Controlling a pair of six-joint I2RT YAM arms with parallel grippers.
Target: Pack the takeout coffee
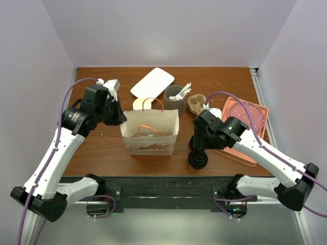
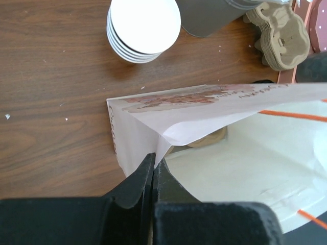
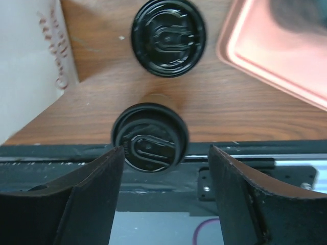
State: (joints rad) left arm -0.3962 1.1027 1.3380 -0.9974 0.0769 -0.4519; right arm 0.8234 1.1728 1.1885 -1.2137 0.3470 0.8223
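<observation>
**Wooden table [image 1: 102, 148], coffee close to its front edge: one bad squeeze could topple it**

Brown wood carries a paper bag [image 1: 150, 135] standing upright at the centre. The takeout coffee [image 3: 149, 137] stands right of the bag, on the side toward the arm bases. Only its black lid shows. A second black lid [image 3: 168, 37] lies just beyond it, and whether that one caps a cup cannot be told.

The right gripper [image 3: 166, 153] hangs over the coffee with its jaws wide and nothing in them. The lid sits nearer one finger than the other, so that finger would likely strike first on closing. That could shove the cup toward the table's edge or tip it. A grip on the lid alone might pop it off.

The left gripper [image 2: 153, 159] is pinched tight on the bag's left rim. That thin paper hold may slip, letting the mouth sag. The cup could then catch on the rim or an orange handle [image 2: 291, 115].
</observation>
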